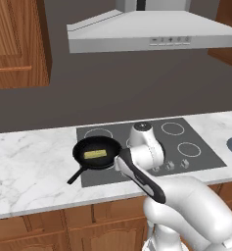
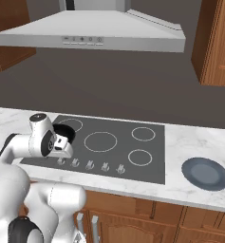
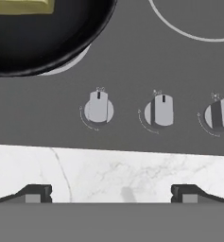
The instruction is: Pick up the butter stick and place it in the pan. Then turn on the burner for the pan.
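At the centre-left of the left base view, the pan [image 1: 97, 154] sits on the front-left ring of the dark cooktop [image 1: 200, 157], its thin handle running toward the lower left over the marble counter [image 1: 29, 166]. The butter stick [image 1: 95, 154] lies flat inside the pan, near its middle. In the hand view the pan fills the upper left corner, cut off by the frame edges, and only a sliver of the butter stick [image 3: 21, 5] shows at the top edge. Below it stand three grey knobs in a row: the left knob [image 3: 99, 108], the middle knob [image 3: 159, 111], and a third knob [image 3: 221, 115] clipped by the right edge. The gripper [image 3: 111, 194] has its fingers spread wide apart with nothing between them, their tips low in the hand view over the counter's front strip. In the right base view the arm's wrist hides most of the pan, leaving a dark arc [image 2: 66, 134]. A blue-grey plate [image 2: 205, 173] rests on the counter at the right.
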Controlling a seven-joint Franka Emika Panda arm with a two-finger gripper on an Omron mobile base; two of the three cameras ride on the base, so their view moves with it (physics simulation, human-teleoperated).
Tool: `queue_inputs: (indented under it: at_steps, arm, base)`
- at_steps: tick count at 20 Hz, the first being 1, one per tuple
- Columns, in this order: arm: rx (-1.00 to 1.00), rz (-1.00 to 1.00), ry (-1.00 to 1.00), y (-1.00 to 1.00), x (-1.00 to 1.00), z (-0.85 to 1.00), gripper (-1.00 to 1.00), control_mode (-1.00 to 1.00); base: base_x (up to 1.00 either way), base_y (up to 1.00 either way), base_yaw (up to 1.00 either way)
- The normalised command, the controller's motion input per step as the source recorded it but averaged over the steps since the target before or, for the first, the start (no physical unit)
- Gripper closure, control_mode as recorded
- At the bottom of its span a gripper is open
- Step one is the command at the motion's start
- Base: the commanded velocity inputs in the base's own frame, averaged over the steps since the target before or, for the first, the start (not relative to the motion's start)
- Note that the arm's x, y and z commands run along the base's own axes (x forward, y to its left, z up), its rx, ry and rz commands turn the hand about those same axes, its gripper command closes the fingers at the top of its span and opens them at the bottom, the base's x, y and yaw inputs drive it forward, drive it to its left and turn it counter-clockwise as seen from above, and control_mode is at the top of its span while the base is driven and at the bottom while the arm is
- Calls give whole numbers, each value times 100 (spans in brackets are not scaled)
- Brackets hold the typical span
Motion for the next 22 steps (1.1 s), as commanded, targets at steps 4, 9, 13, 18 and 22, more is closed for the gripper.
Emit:
queue_inputs:
  at_steps: [4,9,13,18,22]
  arm:
    - [0,0,0,5,1,-12,-100,-100]
    - [0,0,0,0,2,-11,-100,-100]
    - [0,0,0,0,5,-8,-100,-100]
    - [0,0,0,0,9,-7,-100,-100]
    - [0,0,0,0,12,-8,-100,-100]
  base:
    - [0,0,0]
    - [0,0,0]
    - [0,0,0]
    - [0,0,0]
    - [0,0,0]
